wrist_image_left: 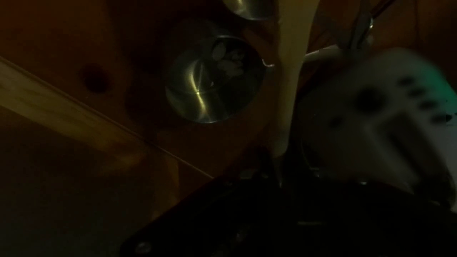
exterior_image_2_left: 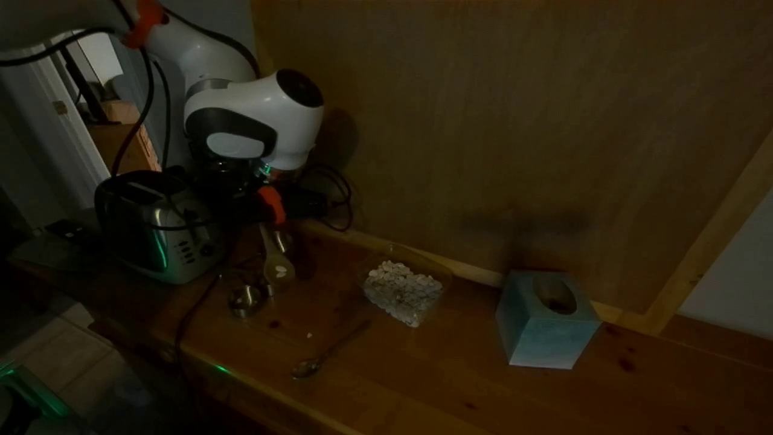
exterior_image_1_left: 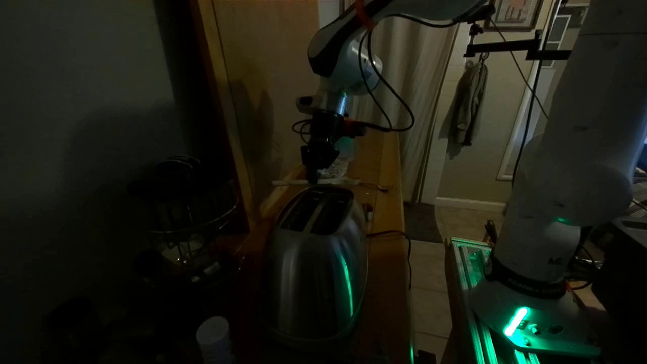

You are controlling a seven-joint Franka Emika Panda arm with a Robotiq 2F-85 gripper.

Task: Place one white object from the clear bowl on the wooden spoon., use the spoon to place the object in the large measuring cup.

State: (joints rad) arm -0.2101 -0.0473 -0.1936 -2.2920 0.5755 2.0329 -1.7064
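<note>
My gripper is shut on the handle end of the wooden spoon. Its fingers are very dark. It also shows in an exterior view, behind the toaster. The spoon's bowl holds small white objects; in the wrist view it lies beyond the top edge. The large metal measuring cup is left of the handle in the wrist view, with several white pieces inside. It is partly hidden behind the spoon in an exterior view. The clear bowl is full of white objects.
A smaller metal cup stands near the spoon. A metal toaster stands close to the gripper, with a cable over the table edge. A metal spoon, a loose white piece and a tissue box are on the table. A wooden panel stands behind.
</note>
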